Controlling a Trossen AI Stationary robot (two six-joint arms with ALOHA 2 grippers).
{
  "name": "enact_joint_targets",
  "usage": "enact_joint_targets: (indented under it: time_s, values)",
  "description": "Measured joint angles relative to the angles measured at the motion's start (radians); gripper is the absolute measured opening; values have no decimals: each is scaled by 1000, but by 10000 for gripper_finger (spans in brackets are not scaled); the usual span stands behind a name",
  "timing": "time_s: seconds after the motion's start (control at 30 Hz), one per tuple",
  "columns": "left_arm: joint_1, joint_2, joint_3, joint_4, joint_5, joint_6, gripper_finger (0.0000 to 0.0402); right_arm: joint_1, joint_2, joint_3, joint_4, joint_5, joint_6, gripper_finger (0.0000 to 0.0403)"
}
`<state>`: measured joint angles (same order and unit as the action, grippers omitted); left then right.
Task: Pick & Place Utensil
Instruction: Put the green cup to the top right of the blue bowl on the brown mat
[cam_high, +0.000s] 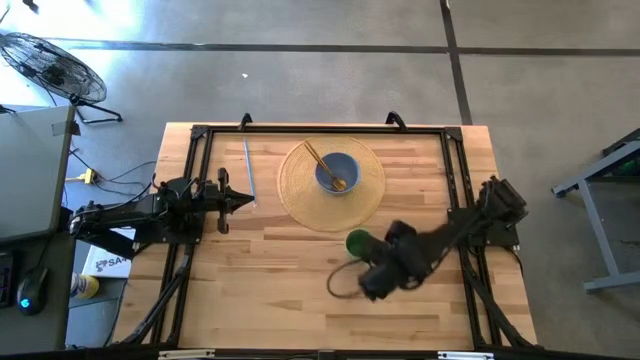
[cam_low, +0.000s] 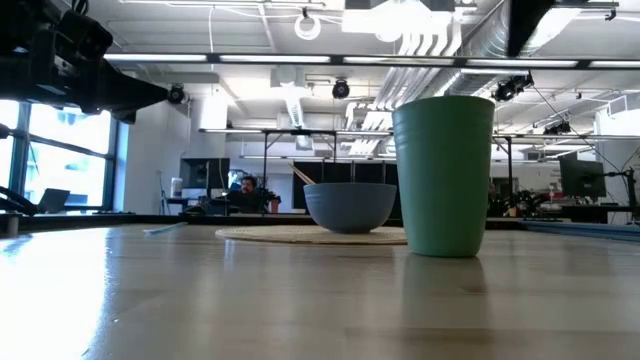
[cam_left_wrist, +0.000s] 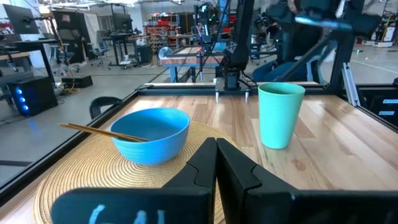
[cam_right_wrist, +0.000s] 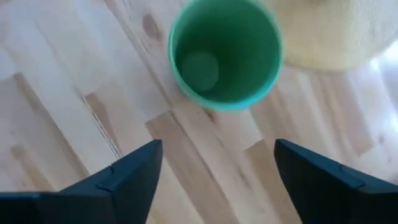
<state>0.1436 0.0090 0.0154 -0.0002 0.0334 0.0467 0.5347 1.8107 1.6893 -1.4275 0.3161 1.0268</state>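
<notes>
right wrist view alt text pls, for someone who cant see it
Looking down into an empty green cup standing upright on the wooden table, with the right gripper above it, jaws open and holding nothing. The edge of a woven placemat shows beside the cup.

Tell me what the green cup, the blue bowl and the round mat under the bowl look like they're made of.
Green cup: probably matte plastic, with a smooth, even color and a thin rim. Blue bowl: plastic or glazed ceramic; its smooth surface with a soft sheen leaves it open. Round mat: woven straw or similar natural fiber, with visible coiled rings and a tan color.
</notes>
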Motion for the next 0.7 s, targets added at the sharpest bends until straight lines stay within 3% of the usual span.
enact_joint_targets:
  time_s: [0.17,0.43,0.7]
  values:
    - [0,0,0,0,0,0,1,88,0,-162,63,55,239,334]
    - [0,0,0,0,0,0,1,155,0,-401,441,26,275,338]
    - [0,0,0,0,0,0,1,217,0,-444,499,253,288,342]
